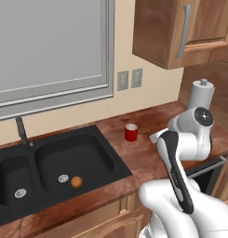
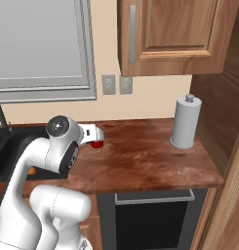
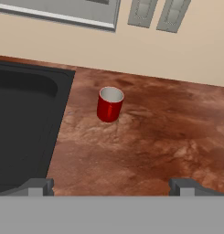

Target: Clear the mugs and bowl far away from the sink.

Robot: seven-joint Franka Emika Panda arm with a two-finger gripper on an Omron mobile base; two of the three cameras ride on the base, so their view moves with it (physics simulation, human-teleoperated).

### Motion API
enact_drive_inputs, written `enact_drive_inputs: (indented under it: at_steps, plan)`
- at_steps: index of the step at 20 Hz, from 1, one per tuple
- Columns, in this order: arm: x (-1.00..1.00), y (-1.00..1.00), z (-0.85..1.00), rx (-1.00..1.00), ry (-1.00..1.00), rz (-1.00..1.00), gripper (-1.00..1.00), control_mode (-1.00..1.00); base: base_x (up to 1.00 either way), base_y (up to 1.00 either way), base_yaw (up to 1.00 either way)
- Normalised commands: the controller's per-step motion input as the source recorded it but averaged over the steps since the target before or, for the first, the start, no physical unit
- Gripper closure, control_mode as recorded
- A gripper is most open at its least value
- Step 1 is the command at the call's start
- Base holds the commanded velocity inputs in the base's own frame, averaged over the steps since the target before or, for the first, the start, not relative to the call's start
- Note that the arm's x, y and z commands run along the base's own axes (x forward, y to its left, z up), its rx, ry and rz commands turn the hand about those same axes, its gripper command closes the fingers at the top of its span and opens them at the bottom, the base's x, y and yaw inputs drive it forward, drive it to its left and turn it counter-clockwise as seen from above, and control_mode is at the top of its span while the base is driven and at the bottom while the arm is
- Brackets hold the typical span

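Gripper (image 3: pixel 111 187) spread wide and holding nothing, hovering above bare brown countertop (image 3: pixel 154 137). Farther off, red mug (image 3: pixel 109 104) upright on that countertop, just beside right edge of black sink (image 1: pixel 59 162), near back wall. Small orange ball (image 1: pixel 76 181) down in right basin, next to its drain.

1 red mug (image 1: pixel 130 133), 1 orange ball (image 1: pixel 76 181), 1 sink (image 1: pixel 50 162)

Beige wall (image 1: pixel 87 109), grey window (image 1: pixel 50 46), wooden cabinet (image 2: pixel 174 36), brown marbled counter (image 2: pixel 140 156), twin outlets (image 1: pixel 129 79)
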Motion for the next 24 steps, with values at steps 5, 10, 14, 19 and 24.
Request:
enact_drive_inputs:
  at_steps: [5, 10, 14, 19, 24]
  plan:
    - [0.00, 0.00, 0.00, 0.00, 0.00, 0.00, -1.00, 1.00, 0.16, 0.06, 0.00]
    - [0.00, 0.00, 0.00, 0.00, 0.00, 0.00, -1.00, 1.00, 0.00, 0.01, 0.00]
    - [0.00, 0.00, 0.00, 0.00, 0.00, 0.00, -1.00, 1.00, 0.03, 0.01, 0.00]
    - [0.00, 0.00, 0.00, 0.00, 0.00, 0.00, -1.00, 1.00, 0.05, 0.10, 0.07]
    - [0.00, 0.00, 0.00, 0.00, 0.00, 0.00, -1.00, 1.00, 0.01, 0.04, 0.08]
